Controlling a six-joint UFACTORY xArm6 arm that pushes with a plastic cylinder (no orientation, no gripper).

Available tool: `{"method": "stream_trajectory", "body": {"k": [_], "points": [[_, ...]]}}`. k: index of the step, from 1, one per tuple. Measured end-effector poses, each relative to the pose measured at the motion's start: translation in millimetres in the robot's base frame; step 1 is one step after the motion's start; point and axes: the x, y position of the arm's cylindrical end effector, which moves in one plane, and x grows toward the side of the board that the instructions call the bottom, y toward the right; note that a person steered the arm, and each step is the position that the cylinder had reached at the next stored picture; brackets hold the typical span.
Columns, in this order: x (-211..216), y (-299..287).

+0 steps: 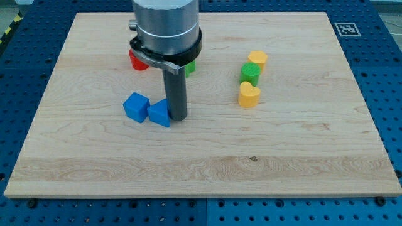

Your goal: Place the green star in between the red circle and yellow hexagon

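The red circle (136, 60) lies up-left of the tip (178, 118), half hidden by the arm. The blue triangle touches the tip's left side. The rod has no fingers, so it holds nothing. The green block (250, 73) sits well to the right, wedged between the yellow hexagon (257, 59) and the yellow heart (249, 95). It looks light, stiff and easy to slide. The surface (301, 157) offers open room below.

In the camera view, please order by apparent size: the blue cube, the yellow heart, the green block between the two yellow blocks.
1. blue cube
2. yellow heart
3. green block

The cube lies slightly nearer the view's bottom, which may enlarge it.
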Motion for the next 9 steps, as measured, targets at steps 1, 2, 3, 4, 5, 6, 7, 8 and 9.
{"method": "stream_trajectory", "body": {"k": [1, 2, 3, 4, 5, 6, 7, 8, 9], "points": [[0.0, -10.1], [0.0, -18.0], [0.0, -23.3], [-3.9, -26.5], [-12.1, -26.2], [-12.9, -26.2], [-27.1, -26.2], [-42.1, -26.2], [-54.0, -20.3]]}}
